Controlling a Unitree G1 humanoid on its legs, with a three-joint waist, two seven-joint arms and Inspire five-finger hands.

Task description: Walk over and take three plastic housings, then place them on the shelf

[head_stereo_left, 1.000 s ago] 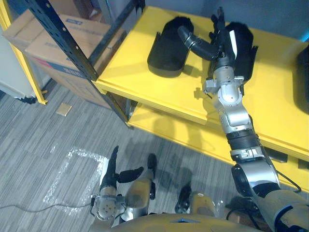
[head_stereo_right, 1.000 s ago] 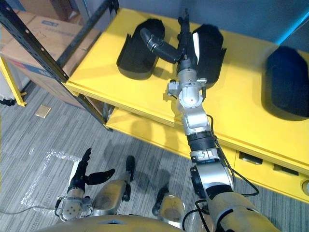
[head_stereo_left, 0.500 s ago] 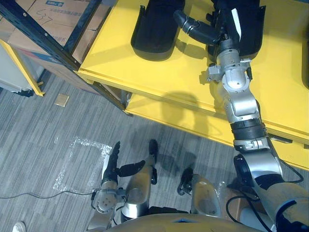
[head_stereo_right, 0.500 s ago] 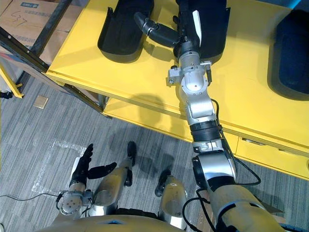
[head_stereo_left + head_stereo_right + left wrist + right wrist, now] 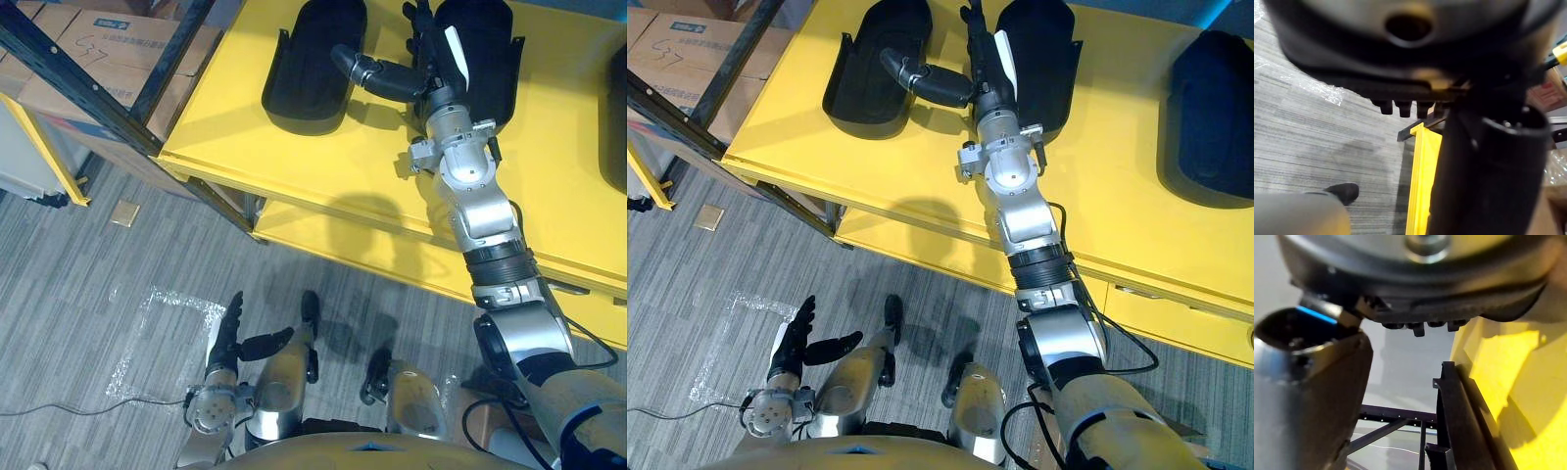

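Observation:
Three black plastic housings lie on the yellow shelf (image 5: pixel 323 147): a left one (image 5: pixel 312 59), a middle one (image 5: pixel 487 54) and a right one (image 5: pixel 1213 103). My right hand (image 5: pixel 434 76) reaches over the shelf, open, with its straight fingers lying along the middle housing's left edge. Its thumb (image 5: pixel 364 70) stretches sideways toward the left housing's right rim. In the right wrist view the fingertips (image 5: pixel 1418 327) show short and straight past the palm. My left hand (image 5: pixel 231 343) hangs low over the floor, open and holding nothing.
A black shelf upright (image 5: pixel 108 88) slants across the upper left, with cardboard boxes (image 5: pixel 93 64) and a yellow post (image 5: pixel 49 147) behind it. A lower yellow shelf level (image 5: pixel 343 245) juts out beneath. Clear film (image 5: pixel 162 328) and a small tan square (image 5: pixel 124 213) lie on the grey floor.
The whole picture has shifted, so the camera moved. My right hand stays at the middle housing's left edge with its thumb spread. The left hand hangs as before.

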